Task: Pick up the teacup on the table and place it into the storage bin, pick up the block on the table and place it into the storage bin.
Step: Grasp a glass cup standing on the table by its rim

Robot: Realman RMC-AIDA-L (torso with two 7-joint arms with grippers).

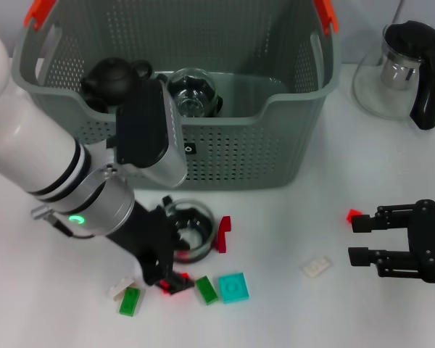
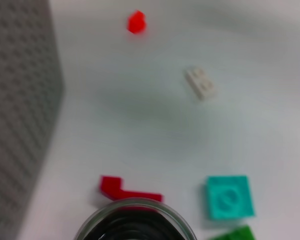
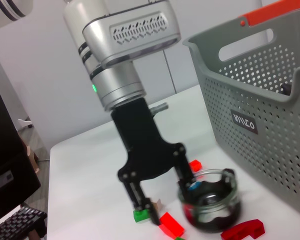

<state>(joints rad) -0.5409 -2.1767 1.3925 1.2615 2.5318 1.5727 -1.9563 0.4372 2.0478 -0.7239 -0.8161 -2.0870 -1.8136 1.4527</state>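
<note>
Teacup rim between left fingers

So the left claw is down low on the white worktop, fingers spread apart, one finger dipped inside the rim of the glass teacup. The other finger sits outside the cup, right by a green block and a red block. Just past the cup from the claw there's a curved red piece. Another small red block sits behind the claw. The grey perforated storage bin, with its orange handle, stands beyond the cup.
</note>
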